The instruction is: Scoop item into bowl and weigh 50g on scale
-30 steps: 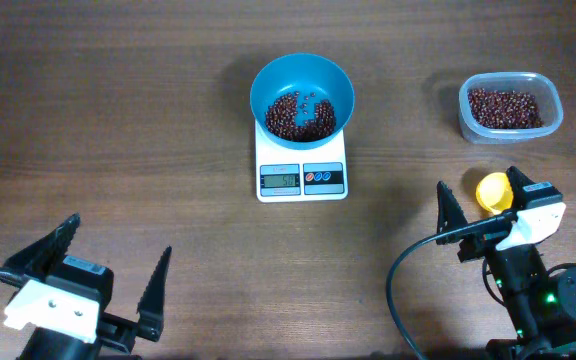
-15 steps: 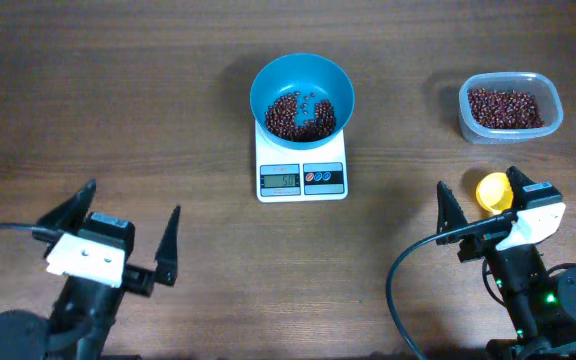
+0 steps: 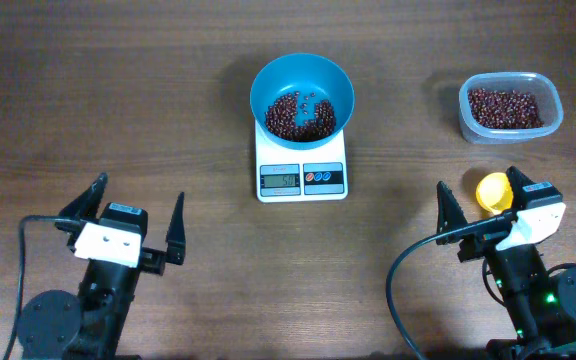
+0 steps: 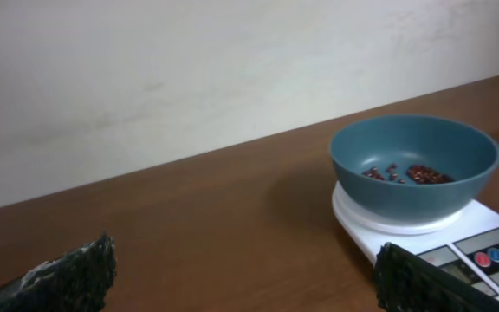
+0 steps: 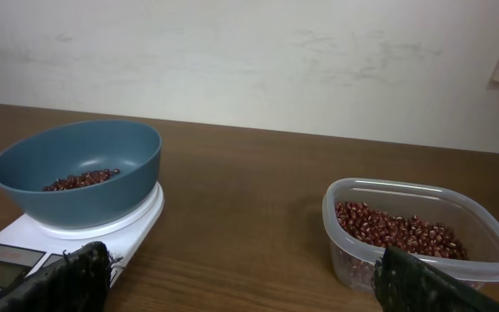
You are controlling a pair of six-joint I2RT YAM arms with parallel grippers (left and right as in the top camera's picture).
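The teal-blue bowl [image 3: 302, 96] stands on the white scale [image 3: 301, 170] at the table's middle, with dark red-brown beans [image 3: 299, 116] in its bottom. Bowl [image 4: 415, 165] and scale [image 4: 457, 247] show at the right of the left wrist view, and bowl [image 5: 78, 172] and scale [image 5: 33, 240] at the left of the right wrist view. My left gripper [image 3: 136, 218] is open and empty at the front left. My right gripper [image 3: 483, 200] is open and empty at the front right.
A clear plastic tub [image 3: 509, 107] holding more beans stands at the back right, also in the right wrist view [image 5: 418, 232]. A yellow scoop [image 3: 493, 190] lies on the table between the right gripper's fingers. A pale wall runs behind the table.
My left arm has moved up and to the right, toward the table's middle, with its gripper still open. The right arm, bowl and scale have not moved.
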